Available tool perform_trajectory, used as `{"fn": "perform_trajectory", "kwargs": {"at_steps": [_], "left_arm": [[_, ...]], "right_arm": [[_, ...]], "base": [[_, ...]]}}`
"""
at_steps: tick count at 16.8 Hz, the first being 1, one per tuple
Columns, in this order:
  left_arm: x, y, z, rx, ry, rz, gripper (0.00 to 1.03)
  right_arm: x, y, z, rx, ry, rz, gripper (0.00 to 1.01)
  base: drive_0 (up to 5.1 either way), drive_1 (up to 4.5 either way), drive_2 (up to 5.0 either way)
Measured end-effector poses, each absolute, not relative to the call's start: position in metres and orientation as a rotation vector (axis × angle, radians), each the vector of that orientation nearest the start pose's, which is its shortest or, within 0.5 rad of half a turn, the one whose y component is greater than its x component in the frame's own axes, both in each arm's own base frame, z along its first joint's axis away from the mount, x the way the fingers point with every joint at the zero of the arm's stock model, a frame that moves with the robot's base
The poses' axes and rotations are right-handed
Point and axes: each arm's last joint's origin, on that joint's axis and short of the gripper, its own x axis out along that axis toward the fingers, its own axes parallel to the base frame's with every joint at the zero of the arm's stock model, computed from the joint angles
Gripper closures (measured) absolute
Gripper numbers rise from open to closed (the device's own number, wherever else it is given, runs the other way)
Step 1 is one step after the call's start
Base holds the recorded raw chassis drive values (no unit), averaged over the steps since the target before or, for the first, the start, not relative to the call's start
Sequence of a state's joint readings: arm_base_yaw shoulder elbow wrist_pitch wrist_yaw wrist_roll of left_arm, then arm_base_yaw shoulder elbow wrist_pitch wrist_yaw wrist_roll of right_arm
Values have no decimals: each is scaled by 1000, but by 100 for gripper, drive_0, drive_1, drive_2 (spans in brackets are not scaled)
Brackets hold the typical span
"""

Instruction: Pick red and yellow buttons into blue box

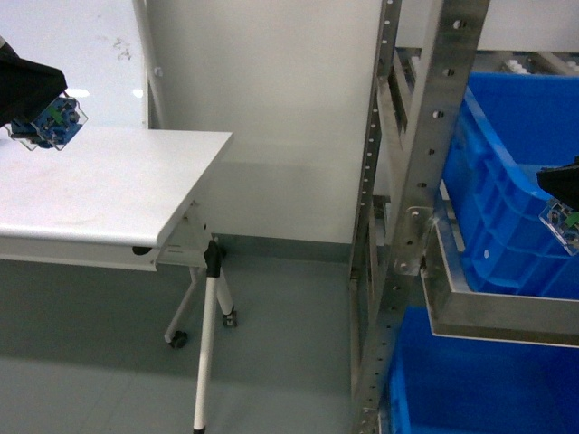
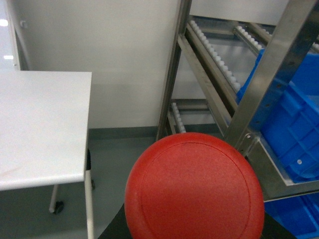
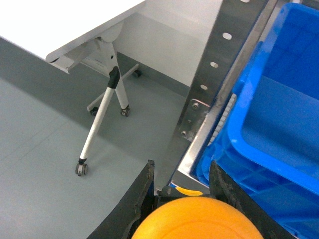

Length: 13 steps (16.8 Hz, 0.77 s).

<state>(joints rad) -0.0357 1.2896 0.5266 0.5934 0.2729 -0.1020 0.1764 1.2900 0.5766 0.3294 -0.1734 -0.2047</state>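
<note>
The red button (image 2: 194, 186) fills the lower part of the left wrist view, its cap hiding the fingers. My left gripper (image 1: 50, 117) is shut on its clear base, high above the white table's far left. My right gripper (image 3: 182, 179) is shut on the yellow button (image 3: 197, 221), with a black finger (image 3: 142, 191) on each side. In the head view the right gripper (image 1: 565, 217) hangs just outside the ribbed near wall of the blue box (image 1: 507, 172), which sits tilted on the metal rack. The box's rim (image 3: 259, 144) lies just right of the right gripper's fingers.
A white folding table (image 1: 109, 185) on castor legs (image 1: 206, 344) stands at left. The steel rack's perforated uprights (image 1: 407, 181) and shelf frame (image 1: 488, 312) stand between the floor gap and the box. Another blue crate (image 1: 470, 380) sits on the lower level.
</note>
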Motion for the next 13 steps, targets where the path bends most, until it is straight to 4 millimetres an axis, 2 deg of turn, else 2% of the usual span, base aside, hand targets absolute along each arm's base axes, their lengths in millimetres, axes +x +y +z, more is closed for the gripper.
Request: {"fn": "perform_trajectory", "kwargs": {"at_steps": [13], "left_arm": [[259,-17,215,-121,185,-298,79]], "right_arm": [[256,51,206,-200,348,384,72]], "base": [[483,-223,-223]]}}
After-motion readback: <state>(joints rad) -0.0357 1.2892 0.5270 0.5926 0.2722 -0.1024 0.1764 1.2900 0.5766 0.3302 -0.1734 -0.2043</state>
